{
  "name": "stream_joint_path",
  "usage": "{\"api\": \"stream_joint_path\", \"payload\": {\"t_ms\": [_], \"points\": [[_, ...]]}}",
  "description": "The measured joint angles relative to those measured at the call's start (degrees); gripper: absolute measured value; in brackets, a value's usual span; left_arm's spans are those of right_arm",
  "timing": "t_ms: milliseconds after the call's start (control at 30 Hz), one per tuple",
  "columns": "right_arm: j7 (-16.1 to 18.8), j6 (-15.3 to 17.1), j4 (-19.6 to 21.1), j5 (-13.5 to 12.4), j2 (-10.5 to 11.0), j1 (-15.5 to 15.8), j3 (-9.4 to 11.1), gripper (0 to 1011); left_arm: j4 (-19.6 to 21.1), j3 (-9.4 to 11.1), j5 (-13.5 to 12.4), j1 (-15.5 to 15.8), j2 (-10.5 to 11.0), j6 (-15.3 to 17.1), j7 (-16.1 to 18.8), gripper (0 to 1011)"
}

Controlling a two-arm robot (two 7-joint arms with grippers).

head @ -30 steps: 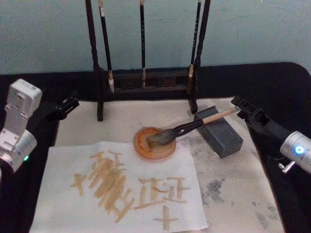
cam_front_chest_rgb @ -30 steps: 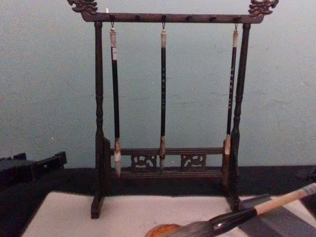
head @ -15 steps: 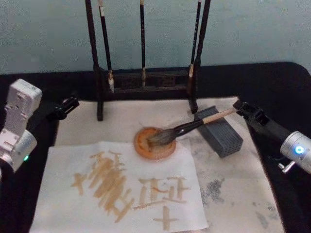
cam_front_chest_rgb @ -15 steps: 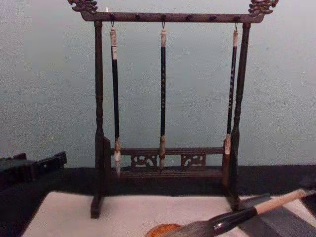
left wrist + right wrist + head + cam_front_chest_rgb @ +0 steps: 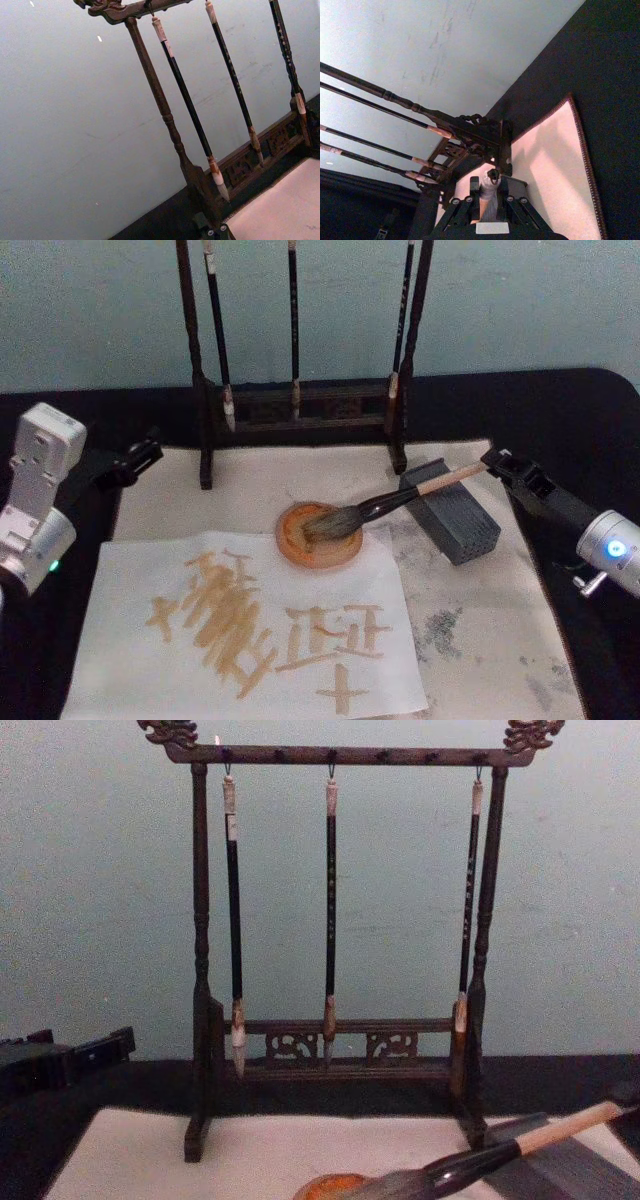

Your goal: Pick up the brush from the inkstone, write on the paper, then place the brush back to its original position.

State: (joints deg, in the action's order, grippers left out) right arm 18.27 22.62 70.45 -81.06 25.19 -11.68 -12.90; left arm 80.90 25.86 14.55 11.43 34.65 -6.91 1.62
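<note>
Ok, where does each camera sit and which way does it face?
Head: high, looking down on the paper, the brush, the orange dish; left claw and right claw show.
Chest: lower, facing forward at the brush rack; left claw at left edge.
Left wrist: on the left arm, facing the rack and wall, own claw showing.
Right wrist: on the right arm, past its claw to the brush's handle.
Shared: head and chest both show brush on dish.

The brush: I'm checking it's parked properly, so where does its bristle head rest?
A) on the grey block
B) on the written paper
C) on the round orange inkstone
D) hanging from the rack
C: the brush has its bristle head on the inkstone, its handle propped across the grey block.
</note>
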Motion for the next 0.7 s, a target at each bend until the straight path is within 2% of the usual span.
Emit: {"api": "stream_joint_path", "payload": {"t_ms": [467, 700], "points": [[0.0, 0.0, 0.0, -0.1, 0.1, 0.0, -0.1, 205, 0.0, 0.0, 0.0, 0.0, 0.0, 0.0, 0.0, 1002], [0.5, -0.1, 0.3, -2.6, 0.8, 0.1, 0.1, 204, 0.0, 0.0, 0.0, 0.0, 0.0, 0.0, 0.0, 1002]]}}
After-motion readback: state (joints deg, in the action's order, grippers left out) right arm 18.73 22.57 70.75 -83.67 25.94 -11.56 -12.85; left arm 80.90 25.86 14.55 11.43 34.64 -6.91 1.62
